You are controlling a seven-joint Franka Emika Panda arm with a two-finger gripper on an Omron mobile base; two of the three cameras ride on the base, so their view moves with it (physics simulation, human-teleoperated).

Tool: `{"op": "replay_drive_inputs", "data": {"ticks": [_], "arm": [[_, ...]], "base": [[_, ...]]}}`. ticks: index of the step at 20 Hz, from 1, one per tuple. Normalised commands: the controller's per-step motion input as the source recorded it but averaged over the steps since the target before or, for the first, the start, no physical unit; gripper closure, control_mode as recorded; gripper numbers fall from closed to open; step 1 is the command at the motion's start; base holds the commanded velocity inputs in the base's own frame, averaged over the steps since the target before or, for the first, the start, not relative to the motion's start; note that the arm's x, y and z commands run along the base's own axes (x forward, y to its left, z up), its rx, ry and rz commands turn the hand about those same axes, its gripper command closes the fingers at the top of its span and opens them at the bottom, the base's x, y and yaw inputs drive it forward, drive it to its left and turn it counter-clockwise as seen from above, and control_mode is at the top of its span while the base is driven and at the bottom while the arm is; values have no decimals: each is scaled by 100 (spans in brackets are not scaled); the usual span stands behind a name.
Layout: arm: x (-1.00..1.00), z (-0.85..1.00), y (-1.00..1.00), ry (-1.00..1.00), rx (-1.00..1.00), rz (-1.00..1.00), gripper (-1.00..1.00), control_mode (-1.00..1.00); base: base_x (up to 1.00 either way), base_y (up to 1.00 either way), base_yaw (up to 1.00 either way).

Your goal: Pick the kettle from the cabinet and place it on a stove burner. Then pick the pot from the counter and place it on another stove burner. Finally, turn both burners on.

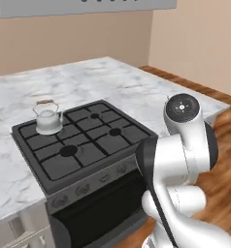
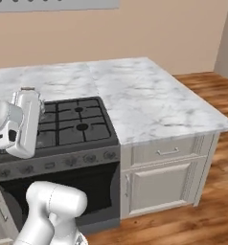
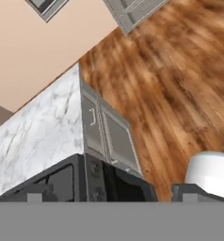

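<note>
The small silver-grey metal kettle (image 1: 48, 119) with its arched wire handle and brown wooden bar stands upright on the back left burner (image 1: 45, 130) of the dark range (image 1: 83, 145), its base resting on the black cast-iron grate. The other 3 round black gas rings are bare, the nearest of them (image 1: 68, 151) in front of the kettle. In the right base view my white forearm (image 2: 21, 125) covers the left part of the range, and just the top of the kettle's handle (image 2: 27, 89) peeks above it. The white marble counter (image 2: 144, 100) with grey veins runs along both sides of the range and stretches well out to the right, with beige drawer and door fronts (image 2: 166, 177) beneath it.

In the hand view, my camera looks sideways across the brown wooden floor (image 3: 180, 89) toward the corner of the counter (image 3: 38, 136), its beige cabinet doors (image 3: 109, 136) and the front edge of the range (image 3: 85, 181). My pincer (image 3: 111, 194) shows just its 2 dark tips at the bottom edge, set wide apart with nothing between them.
</note>
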Motion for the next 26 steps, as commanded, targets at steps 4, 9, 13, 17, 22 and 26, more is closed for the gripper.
{"op": "replay_drive_inputs", "data": {"ticks": [4, 9, 13, 17, 22, 26], "arm": [[0, 0, 0, 0, 0, 0, -100, 100], [0, 0, 0, 0, 0, 0, -100, 100], [0, 0, 0, 0, 0, 0, -100, 100], [0, 0, 0, 0, 0, 0, -100, 100], [0, 0, 0, 0, 0, 0, -100, 100], [0, 0, 0, 0, 0, 0, -100, 100]], "base": [[-7, 0, -51], [0, 0, -54], [4, 8, -53], [14, 26, -53], [25, 31, -51], [23, 29, -52]]}}
